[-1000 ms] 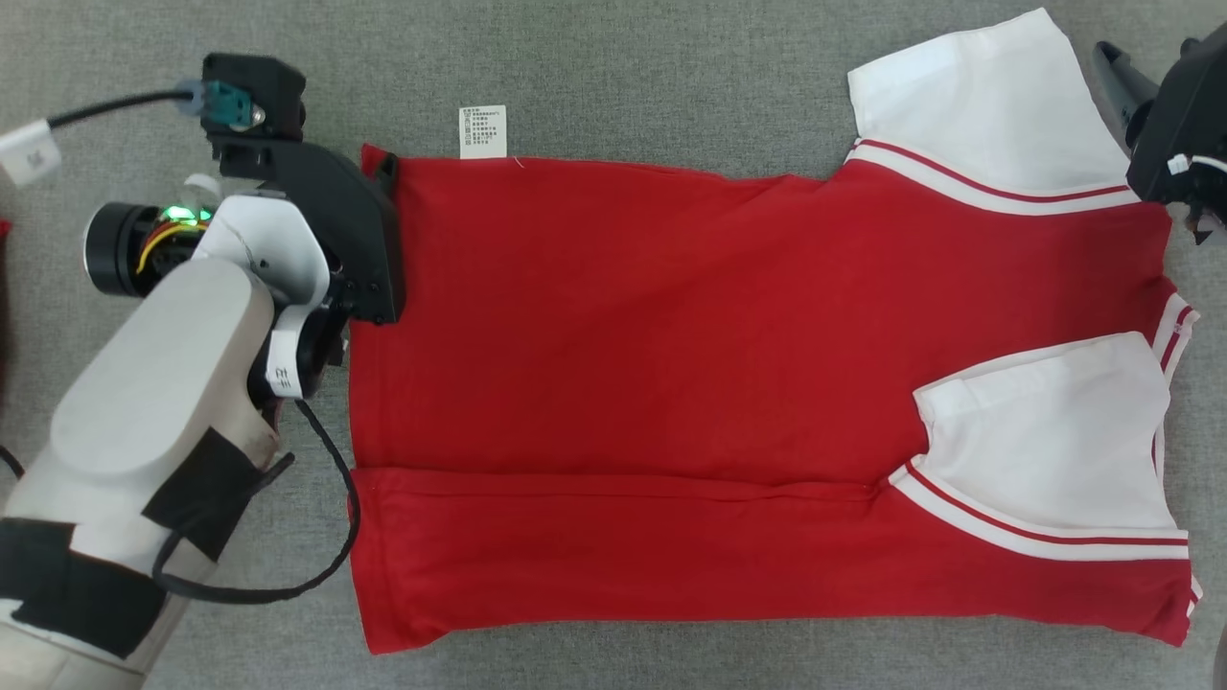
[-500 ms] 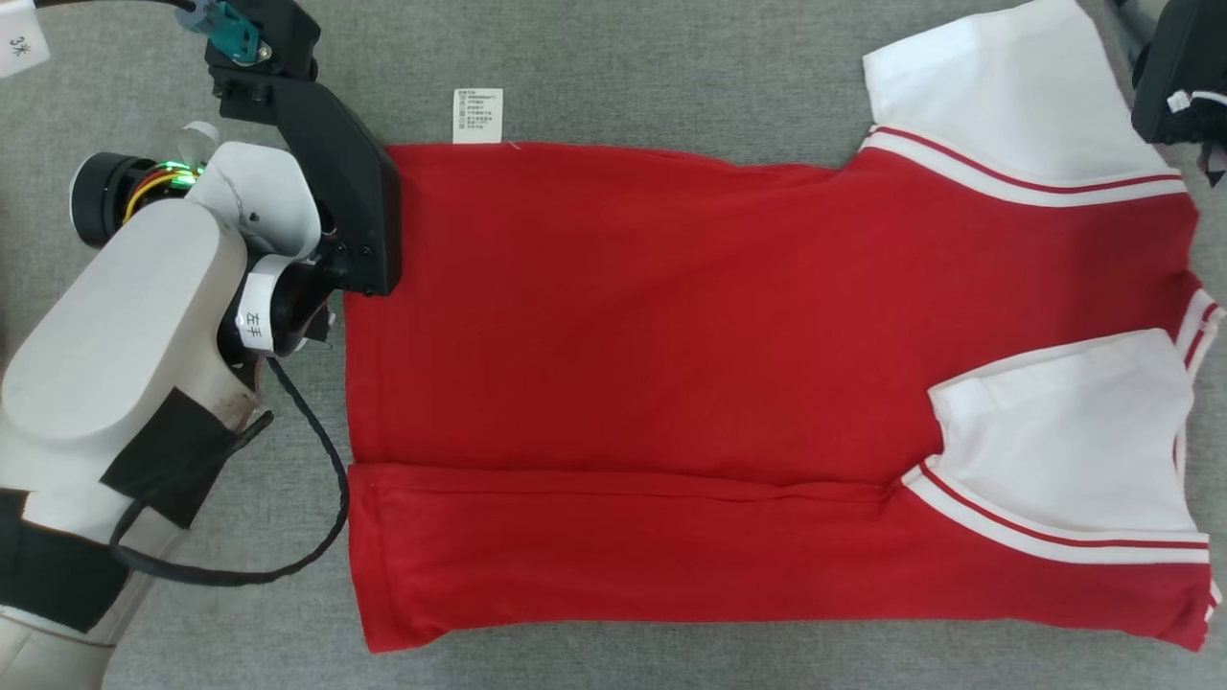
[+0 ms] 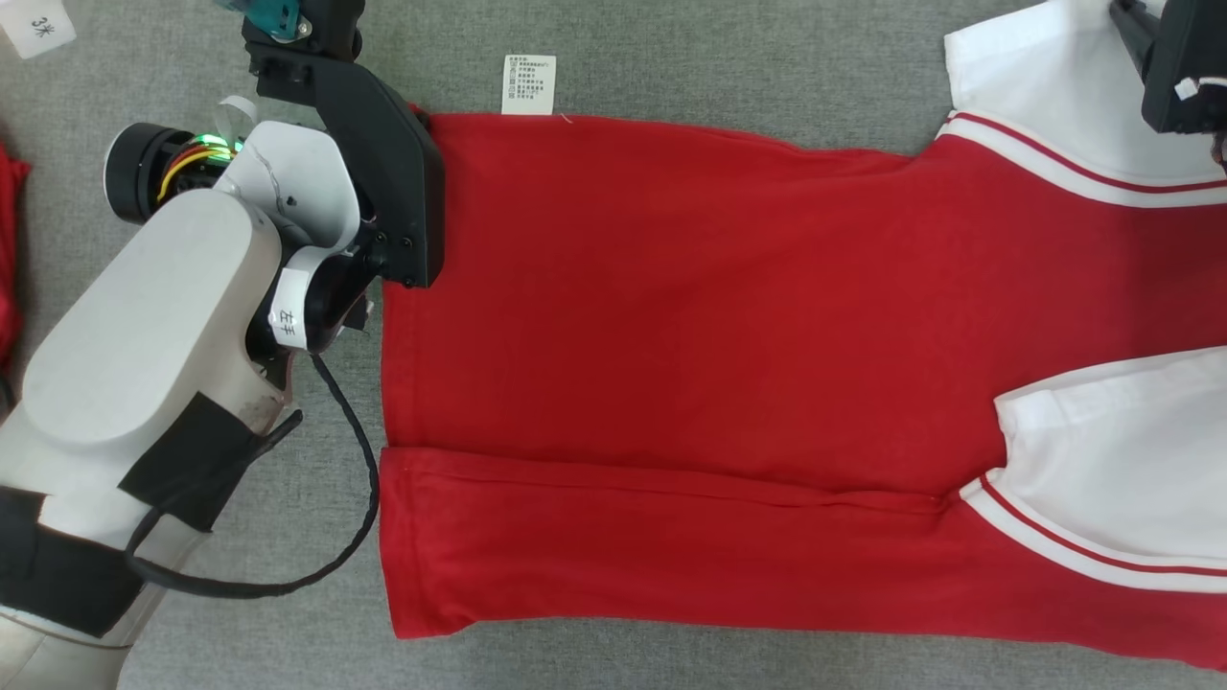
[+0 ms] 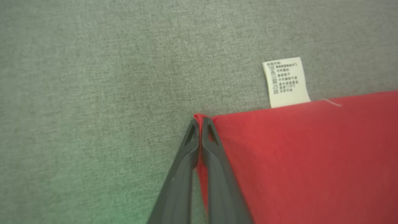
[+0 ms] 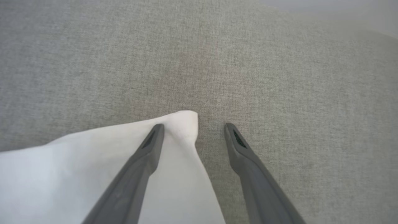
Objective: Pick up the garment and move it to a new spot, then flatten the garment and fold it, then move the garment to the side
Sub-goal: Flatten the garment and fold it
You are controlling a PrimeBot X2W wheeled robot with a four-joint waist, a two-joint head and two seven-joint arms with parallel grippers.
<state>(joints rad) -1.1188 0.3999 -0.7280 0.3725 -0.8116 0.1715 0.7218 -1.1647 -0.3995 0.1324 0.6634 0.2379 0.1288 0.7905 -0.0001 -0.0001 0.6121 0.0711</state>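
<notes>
One red shirt (image 3: 671, 316) on one grey cloth surface (image 3: 767, 57), with two dark-fingered grippers: the left gripper (image 4: 200, 123) and the right gripper (image 5: 193, 125). White sleeves number two (one sleeve (image 5: 93, 161) under the right gripper's fingers, a second sleeve (image 3: 1122, 450) well short of them). One care label (image 4: 286, 82) lies just beside the left gripper's tips, and one black cable (image 3: 345, 498) and one paper tag (image 3: 38, 27) sit behind its wrist.

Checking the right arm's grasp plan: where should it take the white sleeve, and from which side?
Probably the white sleeve's free corner, from above: it lies flat on the grey surface, between the open right gripper's fingers, so closing should pinch it.
</notes>
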